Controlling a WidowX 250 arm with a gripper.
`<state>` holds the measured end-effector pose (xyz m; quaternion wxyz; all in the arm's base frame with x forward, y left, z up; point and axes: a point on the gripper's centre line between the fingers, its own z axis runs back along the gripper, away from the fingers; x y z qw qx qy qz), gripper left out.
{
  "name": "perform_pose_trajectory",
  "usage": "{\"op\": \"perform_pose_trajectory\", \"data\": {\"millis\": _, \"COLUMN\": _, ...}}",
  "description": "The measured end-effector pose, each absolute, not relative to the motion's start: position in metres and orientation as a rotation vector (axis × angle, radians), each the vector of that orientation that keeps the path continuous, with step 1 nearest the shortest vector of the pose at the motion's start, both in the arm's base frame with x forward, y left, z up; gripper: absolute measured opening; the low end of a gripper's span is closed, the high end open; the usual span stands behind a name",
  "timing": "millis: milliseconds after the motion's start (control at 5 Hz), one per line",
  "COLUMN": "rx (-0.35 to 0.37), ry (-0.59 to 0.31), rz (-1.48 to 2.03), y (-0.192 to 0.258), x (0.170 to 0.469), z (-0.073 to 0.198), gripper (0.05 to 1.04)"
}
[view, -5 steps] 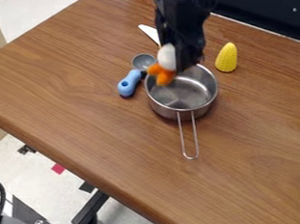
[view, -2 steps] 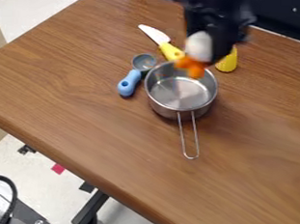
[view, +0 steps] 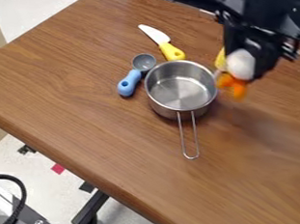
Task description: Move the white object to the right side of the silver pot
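Observation:
The black gripper (view: 247,71) hangs in the upper right, just right of the silver pot, shut on the white object (view: 241,64). That object is rounded and white, with orange parts at its lower end, and is held above the table. The silver pot (view: 180,89) stands upright near the middle of the table, its wire handle pointing toward the front.
A yellow corn (view: 220,59) stands mostly hidden behind the white object and gripper. Left of the pot lies a blue-handled scoop (view: 130,82). Behind the pot is a knife with a yellow handle (view: 172,51). The wooden table's (view: 65,163) front edge runs diagonally.
The gripper has carried the white object from above the pot's left rear to the right, past its rim. The knife has come into full view, while the corn is now largely covered.

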<state>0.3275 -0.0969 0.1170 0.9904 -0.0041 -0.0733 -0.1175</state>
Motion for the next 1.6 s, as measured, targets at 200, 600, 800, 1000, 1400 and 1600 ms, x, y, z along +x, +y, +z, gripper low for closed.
{"op": "perform_pose_trajectory", "data": {"millis": 200, "rx": 0.005, "ry": -0.126, "rz": -0.183, "y": -0.122, "x": 0.343, "z": 0.093, "gripper": 0.588}}
{"op": "perform_pose_trajectory", "data": {"millis": 600, "rx": -0.046, "ry": -0.127, "rz": -0.144, "y": -0.139, "x": 0.357, "z": 0.074, "gripper": 0.588}}
{"op": "perform_pose_trajectory", "data": {"millis": 800, "rx": -0.065, "ry": -0.136, "rz": -0.146, "y": -0.141, "x": 0.359, "z": 0.075, "gripper": 0.641}}
{"op": "perform_pose_trajectory", "data": {"millis": 1000, "rx": -0.116, "ry": -0.123, "rz": -0.102, "y": -0.136, "x": 0.361, "z": 0.075, "gripper": 0.920}}
{"op": "perform_pose_trajectory", "data": {"millis": 1400, "rx": -0.198, "ry": -0.109, "rz": -0.044, "y": -0.123, "x": 0.367, "z": 0.073, "gripper": 1.000}}
{"op": "perform_pose_trajectory", "data": {"millis": 1600, "rx": -0.217, "ry": -0.070, "rz": -0.030, "y": -0.116, "x": 0.363, "z": 0.074, "gripper": 1.000}}
